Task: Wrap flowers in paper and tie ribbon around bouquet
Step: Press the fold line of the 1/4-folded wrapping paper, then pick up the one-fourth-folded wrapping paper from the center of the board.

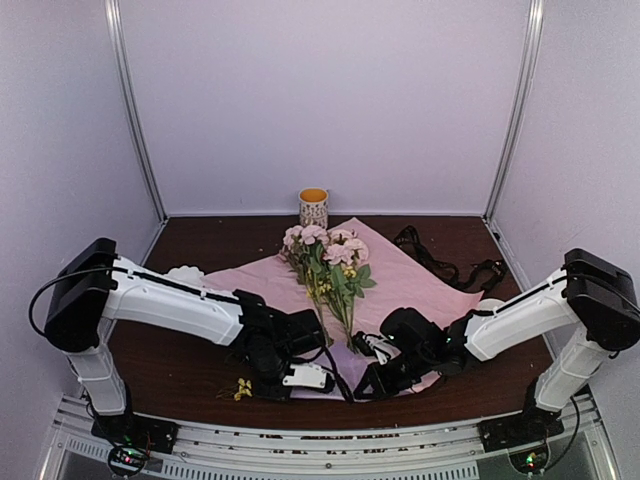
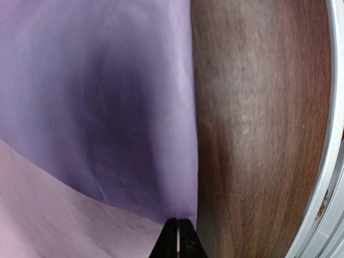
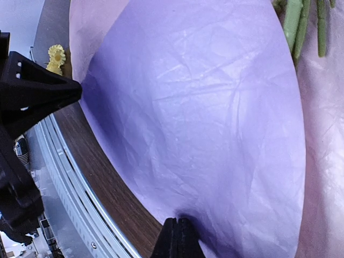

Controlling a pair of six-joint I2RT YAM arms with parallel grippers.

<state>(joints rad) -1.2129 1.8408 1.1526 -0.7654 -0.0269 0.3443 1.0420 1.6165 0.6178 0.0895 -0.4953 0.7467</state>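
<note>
The flowers, pink blooms and small yellow blossoms on green stems, lie loose along the middle of the lilac paper, which is spread on the table. No wrapped bouquet is in view. My left gripper is shut on the paper's near edge, its tips pinching the sheet beside bare wood. My right gripper is shut on the same near edge further right, and the paper bulges up from its tips. The black ribbon lies tangled at the back right.
A cup with a yellow rim stands at the back centre. A loose yellow blossom lies on the wood by the left gripper. The table's metal front rail runs close below both grippers. Something white sits behind the left arm.
</note>
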